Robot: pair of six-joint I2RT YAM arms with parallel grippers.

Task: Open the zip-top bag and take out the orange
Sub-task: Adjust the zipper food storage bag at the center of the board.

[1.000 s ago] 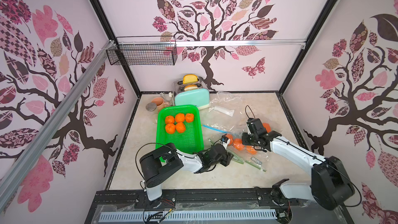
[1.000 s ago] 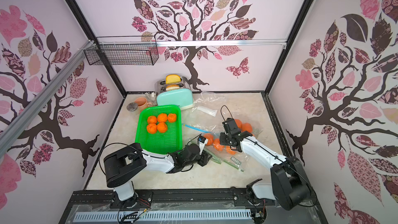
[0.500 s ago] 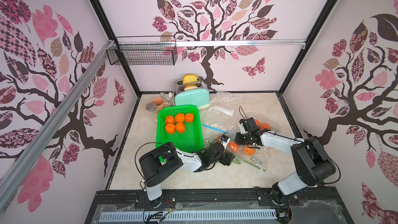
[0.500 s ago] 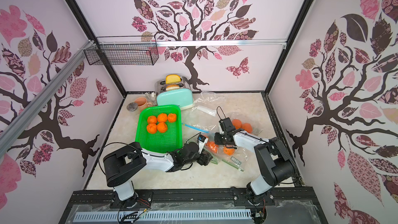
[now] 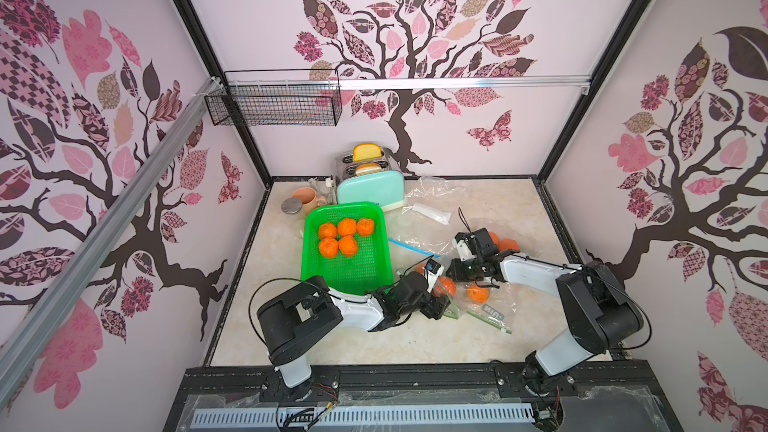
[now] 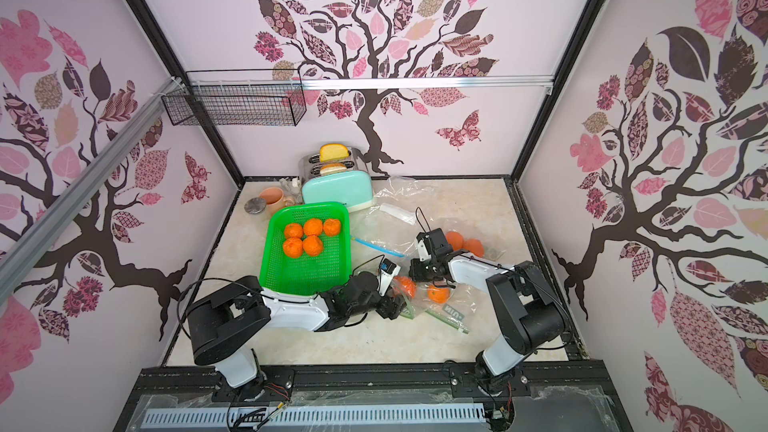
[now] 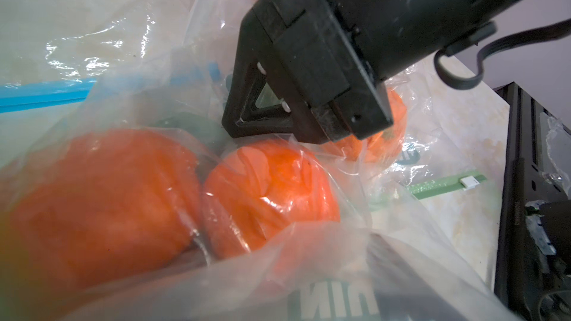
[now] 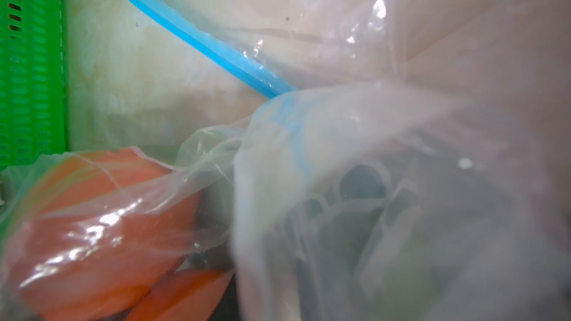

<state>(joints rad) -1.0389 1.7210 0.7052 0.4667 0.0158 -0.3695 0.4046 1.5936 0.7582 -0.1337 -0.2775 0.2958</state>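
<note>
On the table (image 5: 374,342), just to the right of the green basket (image 5: 376,276), the zip-top bag (image 5: 494,305) lies crumpled between the two arms. Its green zip strip (image 5: 488,321) runs slantwise along the near edge, from beside the left end effector (image 5: 437,307) away toward the right arm's base. The nearest orange (image 5: 447,285) sits inside the film, just beyond the left end effector. It is also just beside the right end effector (image 5: 460,274), which reaches in from the far side. A second orange (image 5: 478,293) lies close by, deeper in the bag. Both arms look about equally near, and the left one faces the fruit head-on. The fruit is bright and round, veiled by glossy, wrinkled plastic. The left end effector is open and the right one only part open, but I cannot tell whether the seal is parted.
</note>
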